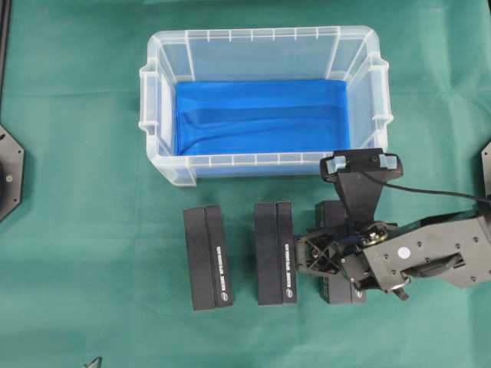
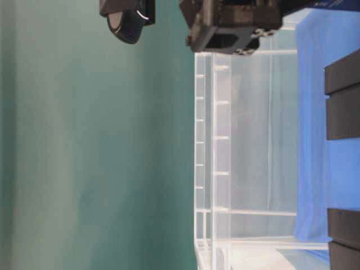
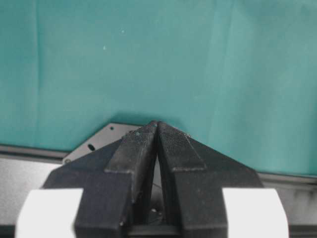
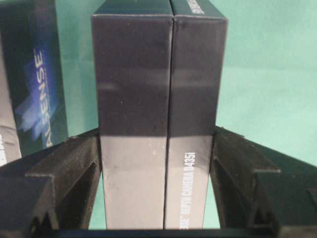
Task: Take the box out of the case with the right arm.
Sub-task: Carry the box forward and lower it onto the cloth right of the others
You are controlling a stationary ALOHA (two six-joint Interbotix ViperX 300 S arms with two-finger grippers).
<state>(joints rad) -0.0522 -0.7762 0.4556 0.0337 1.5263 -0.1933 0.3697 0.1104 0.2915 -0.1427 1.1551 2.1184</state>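
Green cloth surface (image 1: 77,253) filling the frame, right pincer (image 4: 157,163) grasping a black box (image 4: 158,99) lower right, left pincer (image 3: 157,144) clenched, clear case (image 1: 265,42) sitting at the top centre

black box (image 4: 158,124) between jaws | second box (image 4: 34,74) left | green cloth (image 4: 267,74)
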